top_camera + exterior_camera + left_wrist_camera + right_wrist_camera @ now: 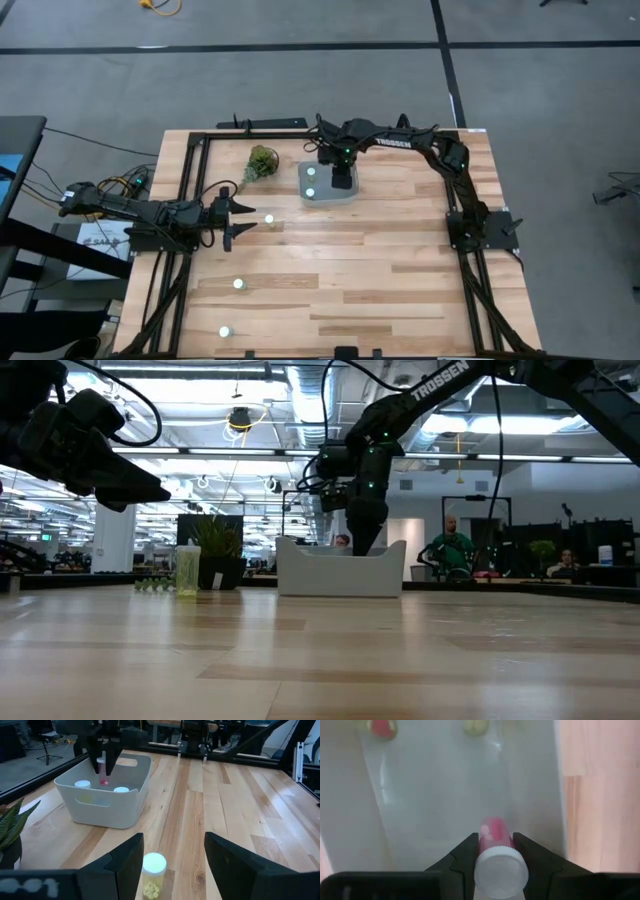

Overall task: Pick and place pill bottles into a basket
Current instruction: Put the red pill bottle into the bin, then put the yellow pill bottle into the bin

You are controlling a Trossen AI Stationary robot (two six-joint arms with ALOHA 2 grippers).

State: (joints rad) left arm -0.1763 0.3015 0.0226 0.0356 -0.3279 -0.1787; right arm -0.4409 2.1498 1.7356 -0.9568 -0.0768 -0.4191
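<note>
Beside the basket (327, 184) at the surface's (400, 270) far side, a green plant (262, 161); inside the basket, two white-capped bottles (82, 784) standing upright. Over the basket, right tool (495, 851) closed on a pink-filled bottle (499, 866), held above the basket floor. Near the left edge, left tool (172, 851) spread wide, with a yellow-filled bottle (153, 870) upright on the surface beyond its fingertips (126, 862), not gripped; two more bottles (238, 284) stand farther toward the near edge, well apart.

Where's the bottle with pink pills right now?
The pink-pill bottle is clamped in the right gripper, inside the basket at the table's far middle.
</note>
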